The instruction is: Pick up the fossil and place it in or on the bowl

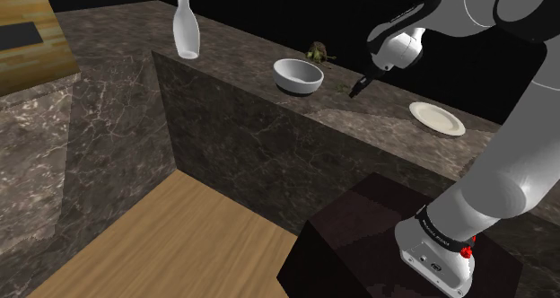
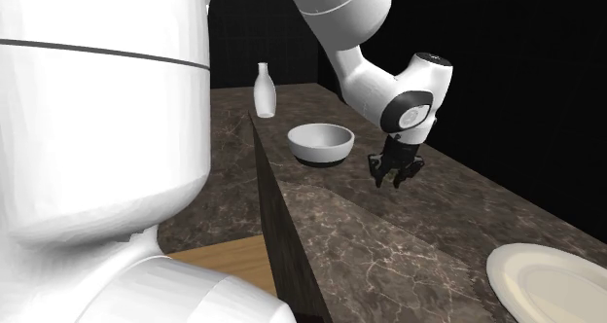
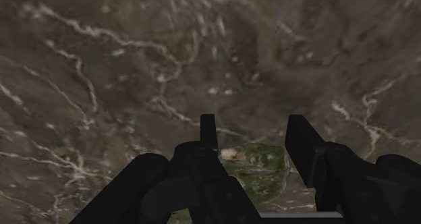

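A mottled green and brown lump, the fossil (image 3: 255,164), sits between my gripper's (image 3: 253,148) two black fingers, but they are open and do not clasp it. In the shoulder view the gripper (image 1: 357,90) is low over the dark marble counter (image 1: 377,126), a short way to the right of the white bowl (image 1: 298,74). From the second exterior view the gripper (image 2: 395,180) points down at the counter, to the right of the bowl (image 2: 321,144). The bowl stands upright with nothing in it.
A white bottle (image 1: 186,27) stands at the counter's far left end (image 2: 264,89). A white plate (image 1: 437,118) lies to the gripper's right (image 2: 550,282). A small greenish-brown object (image 1: 316,51) sits just behind the bowl. The counter's front edge drops to a wooden floor (image 1: 197,242).
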`<state>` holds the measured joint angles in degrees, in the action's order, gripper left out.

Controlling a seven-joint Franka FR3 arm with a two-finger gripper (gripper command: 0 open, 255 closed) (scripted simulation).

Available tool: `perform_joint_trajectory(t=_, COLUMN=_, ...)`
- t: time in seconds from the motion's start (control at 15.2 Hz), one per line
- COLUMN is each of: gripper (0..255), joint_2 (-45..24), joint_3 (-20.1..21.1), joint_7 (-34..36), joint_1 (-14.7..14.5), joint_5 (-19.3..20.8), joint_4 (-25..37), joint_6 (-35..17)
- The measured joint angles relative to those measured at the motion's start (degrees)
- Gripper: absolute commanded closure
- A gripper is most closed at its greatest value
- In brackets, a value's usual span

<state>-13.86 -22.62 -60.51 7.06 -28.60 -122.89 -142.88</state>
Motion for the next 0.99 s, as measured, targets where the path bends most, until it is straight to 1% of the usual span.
perform_joint_trajectory(t=0.4, gripper=255, joint_2=3.2, joint_3=-1.2, joint_7=3.0, joint_1=-0.7, joint_5=3.6, joint_4=1.0, joint_6=3.4)
perform_joint_trajectory(t=0.46, gripper=0, joint_2=3.2, joint_3=-1.2, joint_7=3.0, joint_1=-0.7, joint_5=3.6, joint_4=1.0, joint_6=3.5)
perform_joint_trajectory(t=0.53, gripper=0, joint_2=3.2, joint_3=-1.2, joint_7=3.0, joint_1=-0.7, joint_5=3.6, joint_4=1.0, joint_6=3.5)
perform_joint_trajectory(t=0.59, gripper=0, joint_2=1.0, joint_3=-1.4, joint_7=4.6, joint_1=-1.3, joint_5=6.1, joint_4=4.4, joint_6=5.9)
perform_joint_trajectory(t=0.73, gripper=0, joint_2=-6.0, joint_3=-1.8, joint_7=7.5, joint_1=-3.1, joint_5=15.1, joint_4=14.4, joint_6=14.9)
perform_joint_trajectory(t=0.79, gripper=0, joint_2=-8.1, joint_3=-2.0, joint_7=8.0, joint_1=-3.6, joint_5=17.3, joint_4=17.1, joint_6=17.3)
perform_joint_trajectory(t=0.86, gripper=0, joint_2=-9.3, joint_3=-2.0, joint_7=8.1, joint_1=-3.7, joint_5=18.2, joint_4=18.2, joint_6=18.2)
perform_joint_trajectory(t=0.99, gripper=0, joint_2=-10.9, joint_3=-1.9, joint_7=8.2, joint_1=-3.9, joint_5=18.7, joint_4=18.9, joint_6=18.1)
